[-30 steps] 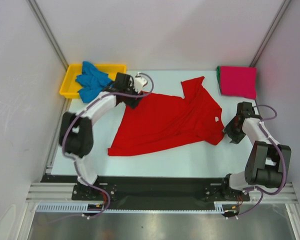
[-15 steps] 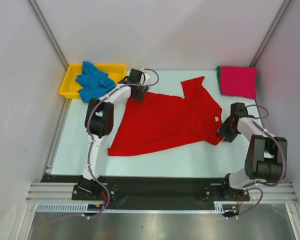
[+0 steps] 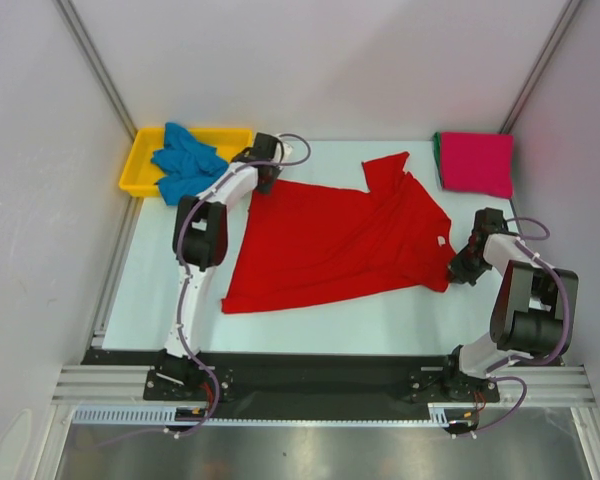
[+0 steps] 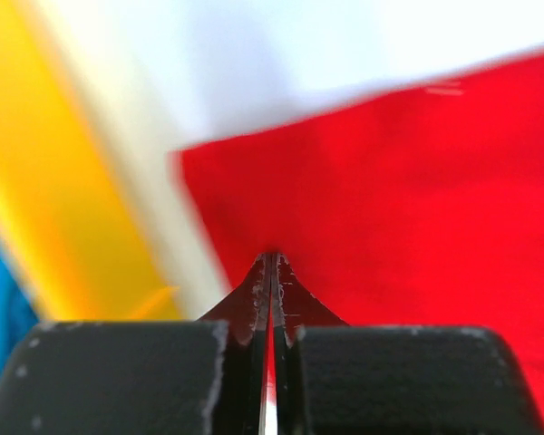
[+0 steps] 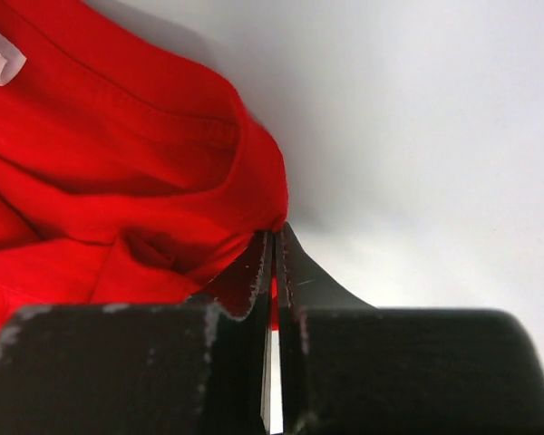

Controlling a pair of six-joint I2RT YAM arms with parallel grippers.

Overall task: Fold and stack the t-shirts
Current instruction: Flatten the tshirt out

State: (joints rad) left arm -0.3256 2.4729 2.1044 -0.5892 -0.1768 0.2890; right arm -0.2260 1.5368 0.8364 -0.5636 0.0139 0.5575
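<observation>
Where the left end effector was clenched on a corner of the red t-shirt near the far-left corner of the table, the cloth ran out thin from its tips. The right end effector, likewise clamped, gripped a bunched seam of the same shirt by the right edge. The shirt looked light, limp and quick to wrinkle, so it was probably best taken at hems and corners, with two holds well apart to keep it flat. It lay spread across the middle of the smooth pale table, where it would likely slide easily. A blue t-shirt was heaped in the yellow tray at the far-left corner. A folded magenta t-shirt sat over a green edge at the far-right corner. Plain pale walls closed in three sides.
</observation>
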